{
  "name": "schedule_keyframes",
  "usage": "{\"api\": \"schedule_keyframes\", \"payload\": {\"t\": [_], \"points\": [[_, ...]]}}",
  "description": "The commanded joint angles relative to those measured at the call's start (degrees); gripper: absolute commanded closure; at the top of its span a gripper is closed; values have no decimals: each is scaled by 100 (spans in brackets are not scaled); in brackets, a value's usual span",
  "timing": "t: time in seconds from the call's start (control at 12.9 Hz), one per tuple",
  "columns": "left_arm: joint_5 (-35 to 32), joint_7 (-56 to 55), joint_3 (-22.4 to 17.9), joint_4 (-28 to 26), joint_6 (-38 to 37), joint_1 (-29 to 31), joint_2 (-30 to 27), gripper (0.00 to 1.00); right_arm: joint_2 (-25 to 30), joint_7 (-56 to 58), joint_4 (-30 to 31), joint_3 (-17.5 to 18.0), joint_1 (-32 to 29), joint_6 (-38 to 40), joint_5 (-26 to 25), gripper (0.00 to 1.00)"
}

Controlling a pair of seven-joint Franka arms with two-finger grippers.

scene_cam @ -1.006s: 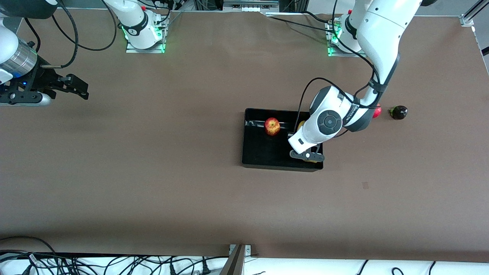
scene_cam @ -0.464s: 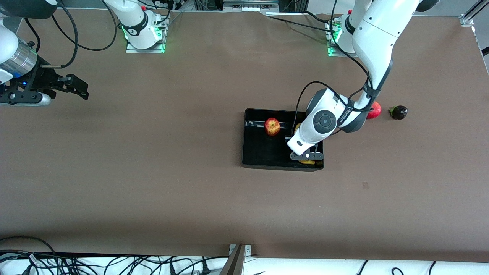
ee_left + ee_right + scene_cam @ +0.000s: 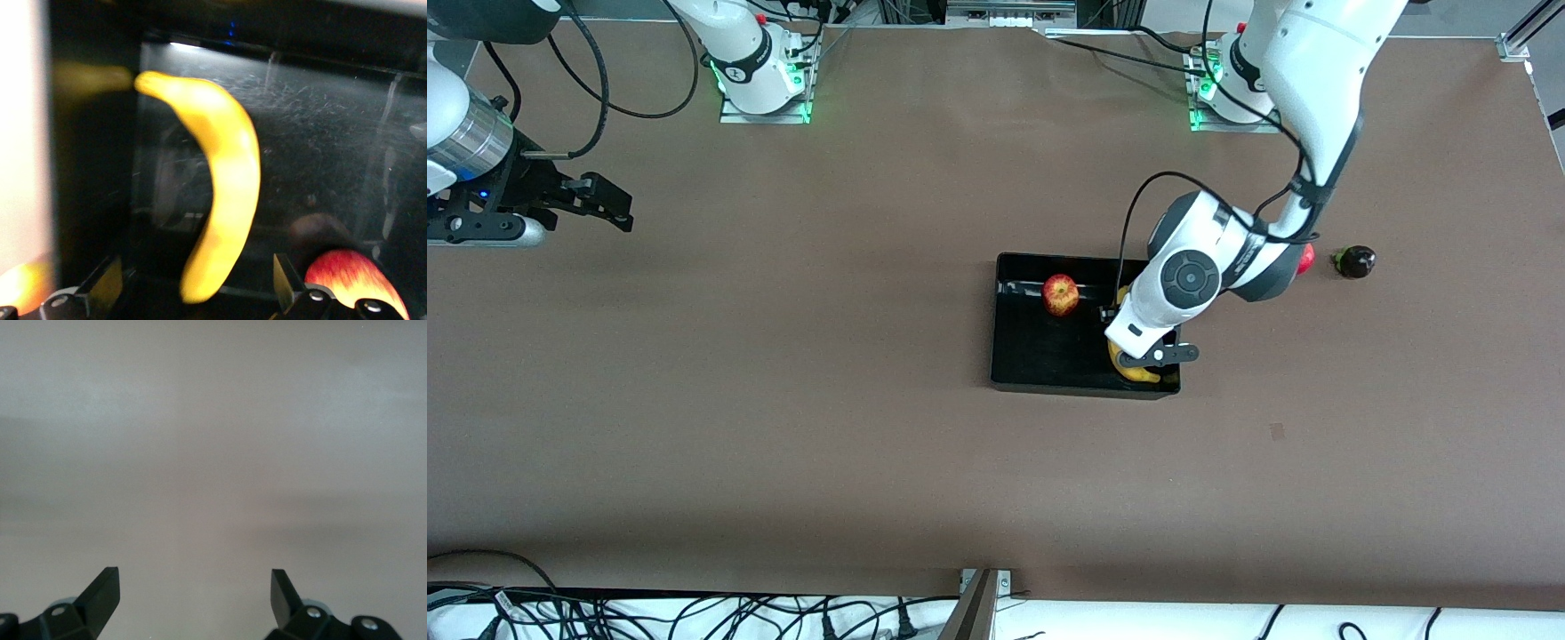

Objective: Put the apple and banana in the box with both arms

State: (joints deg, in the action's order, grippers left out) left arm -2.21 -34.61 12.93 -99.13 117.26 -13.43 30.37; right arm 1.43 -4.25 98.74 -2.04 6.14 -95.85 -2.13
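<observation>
The black box (image 3: 1032, 356) sits mid-table. The red-yellow apple (image 3: 1060, 294) lies in it, near the wall toward the robots' bases. The yellow banana (image 3: 1135, 372) lies in the box's corner toward the left arm's end, mostly hidden under the left gripper (image 3: 1152, 359). In the left wrist view the banana (image 3: 223, 207) rests on the box floor (image 3: 320, 133) between the wide-open fingers of the left gripper (image 3: 198, 287), touching neither, with the apple (image 3: 350, 273) beside it. My right gripper (image 3: 618, 213) waits open and empty over bare table (image 3: 195, 593).
A plain red round fruit (image 3: 1305, 258), partly hidden by the left arm, and a dark round fruit (image 3: 1354, 261) lie on the table beside the box toward the left arm's end. Brown table surrounds the box.
The left gripper has shifted a little toward the left arm's end and turned slightly over the box corner. More of the banana now shows beneath it. The right arm has not moved.
</observation>
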Motion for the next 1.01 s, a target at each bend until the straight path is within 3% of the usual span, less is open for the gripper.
{"api": "schedule_keyframes", "payload": {"t": [0.0,0.15,0.31,0.77,0.93], "points": [[-78,548,-89,341,-1026,138,-443,0,-38,-14,-118,20,-60,76,-42,0],[340,988,-421,473,-1406,401,-821,0,-38,-14,-109,20,-60,76,-42,0],[730,2119,-808,632,-1722,709,-1181,0,-38,-14,-118,20,-60,76,-42,0],[704,5135,-2030,474,-2075,1299,-2218,0,-38,-14,-118,11,-60,76,-42,0],[643,5166,-2216,465,-2250,1194,-2648,0,-38,-14,-109,11,-60,76,-42,0]]}}
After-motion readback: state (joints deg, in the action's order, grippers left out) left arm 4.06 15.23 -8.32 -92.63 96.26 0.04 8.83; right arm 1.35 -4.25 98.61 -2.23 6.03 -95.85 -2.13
